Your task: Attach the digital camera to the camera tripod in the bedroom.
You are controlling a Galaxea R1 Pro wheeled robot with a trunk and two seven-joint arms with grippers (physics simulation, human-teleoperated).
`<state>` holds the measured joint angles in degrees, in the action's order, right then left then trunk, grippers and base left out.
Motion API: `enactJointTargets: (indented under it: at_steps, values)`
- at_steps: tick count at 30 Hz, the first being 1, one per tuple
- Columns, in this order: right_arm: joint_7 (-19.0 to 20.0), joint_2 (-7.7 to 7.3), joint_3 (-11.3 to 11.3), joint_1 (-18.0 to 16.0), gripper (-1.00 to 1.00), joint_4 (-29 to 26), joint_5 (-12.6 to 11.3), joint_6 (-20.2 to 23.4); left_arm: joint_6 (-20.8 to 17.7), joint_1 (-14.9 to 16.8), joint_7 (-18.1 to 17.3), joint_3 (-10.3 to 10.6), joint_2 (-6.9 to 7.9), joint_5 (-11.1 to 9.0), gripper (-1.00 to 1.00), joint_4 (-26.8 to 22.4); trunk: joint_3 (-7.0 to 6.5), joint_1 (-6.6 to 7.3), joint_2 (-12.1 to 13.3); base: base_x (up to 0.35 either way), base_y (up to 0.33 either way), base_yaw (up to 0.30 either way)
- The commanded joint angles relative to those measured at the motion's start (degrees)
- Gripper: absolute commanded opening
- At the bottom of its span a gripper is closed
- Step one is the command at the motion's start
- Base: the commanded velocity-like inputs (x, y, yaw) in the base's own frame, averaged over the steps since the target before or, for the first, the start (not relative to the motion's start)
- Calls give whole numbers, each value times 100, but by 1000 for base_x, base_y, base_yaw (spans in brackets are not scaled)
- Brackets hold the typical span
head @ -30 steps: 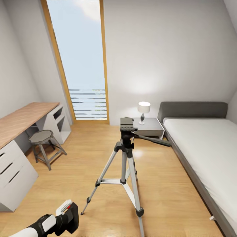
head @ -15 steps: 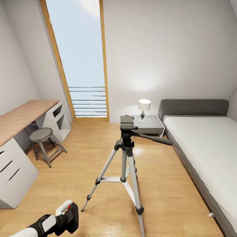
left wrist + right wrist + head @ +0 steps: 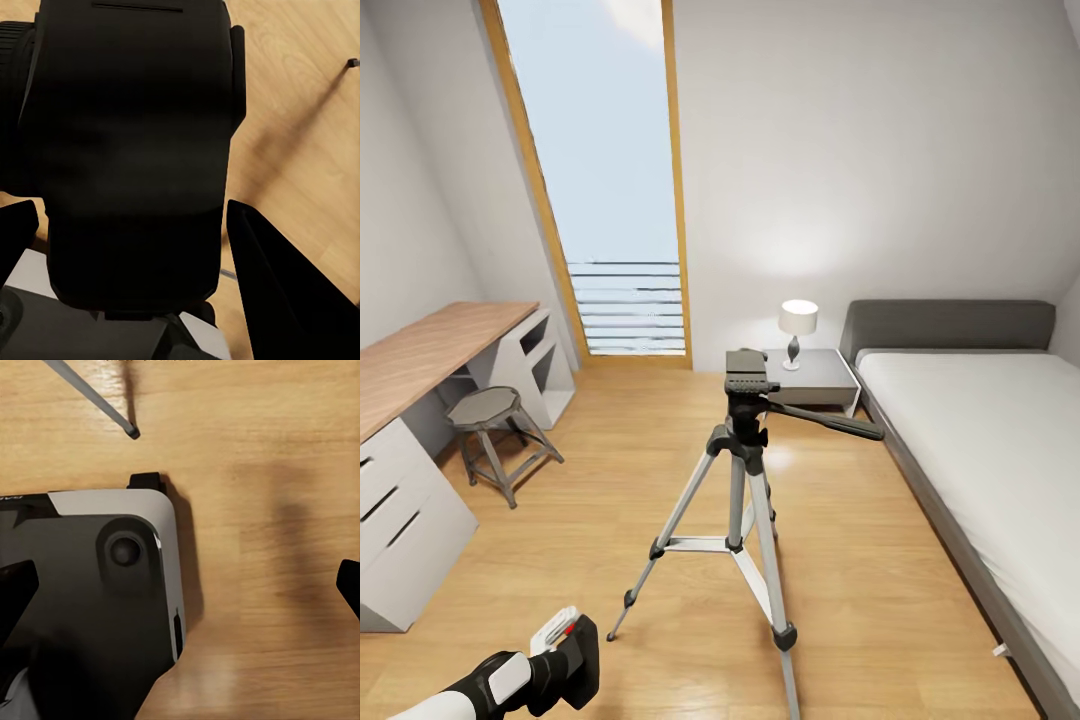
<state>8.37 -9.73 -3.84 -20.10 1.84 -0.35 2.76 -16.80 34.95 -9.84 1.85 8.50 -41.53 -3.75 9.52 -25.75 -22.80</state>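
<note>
The left gripper, at seven o'clock in the head view, is clamped on the digital camera. The camera tripod stands centre on the wood floor, its head bare. The right gripper's fingertips sit wide apart, holding nothing.

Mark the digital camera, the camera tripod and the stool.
digital camera (image 3: 131, 161), left wrist view, middle of its black body.
camera tripod (image 3: 745, 384), head view, black head at the top.
stool (image 3: 484, 408), head view, grey seat.
</note>
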Motion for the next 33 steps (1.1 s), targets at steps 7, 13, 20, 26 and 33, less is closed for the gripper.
enactJointTargets:
  at_steps: [7,13,20,26,33]
  values:
    - [44,10,-38,-8,100,10,-9,13,-25,3,-16,18,3,-23,-100,-3,11,-3,-12,0,0,0]
    - [67,6,-38,-7,100,10,-9,19,-25,3,-18,18,9,-12,-100,-3,11,-3,-12,0,0,0]
    - [26,16,-35,-9,100,10,-9,42,-25,3,-25,18,3,4,-100,-17,11,-3,-12,0,0,0]
    - [-38,4,-36,-9,100,8,1,13,-25,3,-19,18,7,0,-100,-10,11,-3,-12,0,0,0]
    - [10,-6,-35,-2,100,-951,59,176,-25,3,-18,18,13,-4,-100,-10,11,-3,-12,0,0,0]
